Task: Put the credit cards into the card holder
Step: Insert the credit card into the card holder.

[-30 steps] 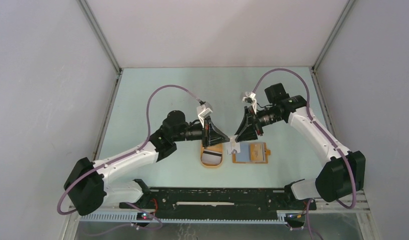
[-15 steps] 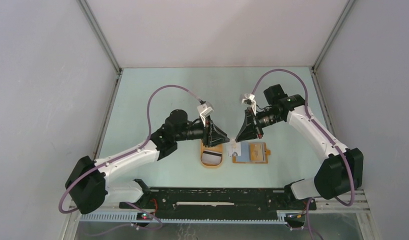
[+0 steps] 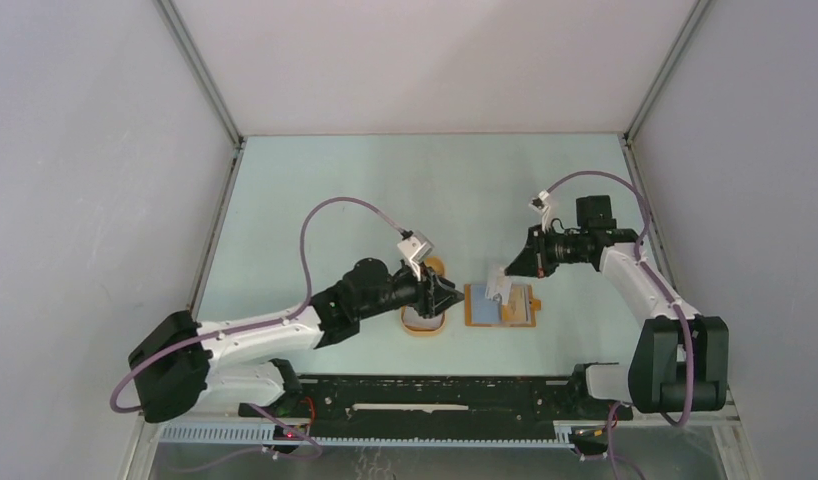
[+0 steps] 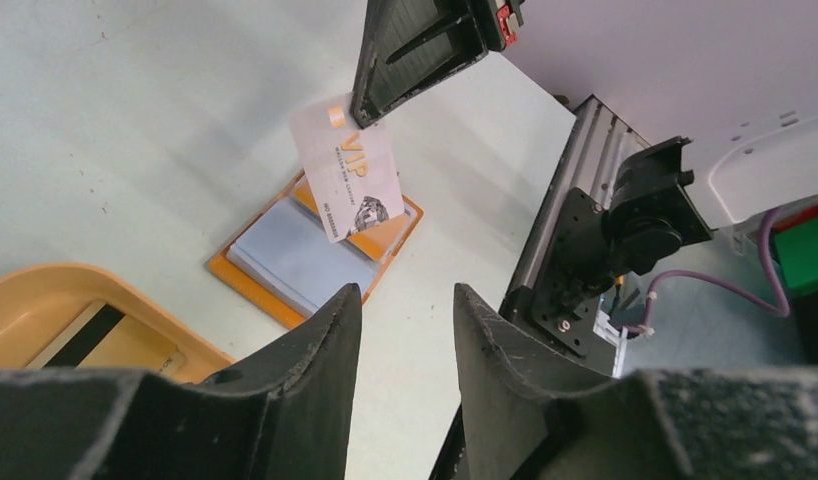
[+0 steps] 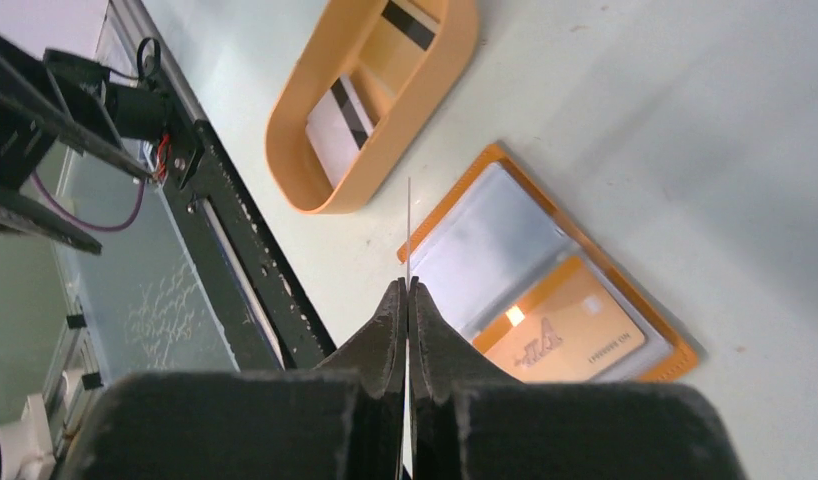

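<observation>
My right gripper (image 5: 407, 283) is shut on a white credit card (image 4: 347, 180) printed "VIP". It holds the card by its top edge, tilted, just above the card holder (image 3: 500, 306). From the right wrist the card (image 5: 408, 225) appears edge-on as a thin line. The orange-tan holder (image 5: 440, 225) lies open and flat, with clear sleeves and an orange card (image 5: 570, 335) in one slot. My left gripper (image 4: 405, 292) is open and empty, high over the oval tray, left of the holder.
The oval orange tray (image 3: 423, 326) sits left of the holder and contains cards with black stripes (image 5: 341, 118). The black rail (image 3: 435, 408) and both arm bases run along the near edge. Grey walls enclose the table on three sides.
The left gripper opened, let go of the white card and came down a little toward the tray. The right gripper shut on the card and drew it right, over the holder.
</observation>
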### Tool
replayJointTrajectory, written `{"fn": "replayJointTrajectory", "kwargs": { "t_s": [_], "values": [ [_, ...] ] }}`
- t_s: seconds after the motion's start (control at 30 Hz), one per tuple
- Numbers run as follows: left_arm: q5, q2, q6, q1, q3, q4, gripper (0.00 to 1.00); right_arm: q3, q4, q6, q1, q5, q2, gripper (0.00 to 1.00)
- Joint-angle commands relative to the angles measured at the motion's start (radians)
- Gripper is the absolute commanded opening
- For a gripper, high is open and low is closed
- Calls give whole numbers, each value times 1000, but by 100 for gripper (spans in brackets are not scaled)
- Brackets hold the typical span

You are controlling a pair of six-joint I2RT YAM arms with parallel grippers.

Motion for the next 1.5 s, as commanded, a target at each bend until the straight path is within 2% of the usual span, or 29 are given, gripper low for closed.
{"fn": "replayJointTrajectory", "kwargs": {
  "t_s": [0.0, 0.3, 0.47, 0.8, 1.13, 1.47],
  "values": [
    [-184, 74, 5, -53, -5, 119, 44, 1, 42, 57, -66, 4, 35, 0],
    [-338, 308, -24, -150, 82, 138, 45, 1, -19, 11, -119, 38, 126, 0],
    [-363, 383, -24, -177, 109, 131, 47, 4, -55, -9, -167, 30, 159, 0],
    [-376, 460, 58, -215, 169, 71, 54, 60, -116, -43, -165, 26, 265, 0],
    [-400, 492, 18, -216, 188, 47, 62, 99, -153, -54, -149, -8, 372, 0],
    [-404, 544, -43, -189, 231, -30, 62, 126, -134, -11, -133, -33, 441, 0]
  ]
}}
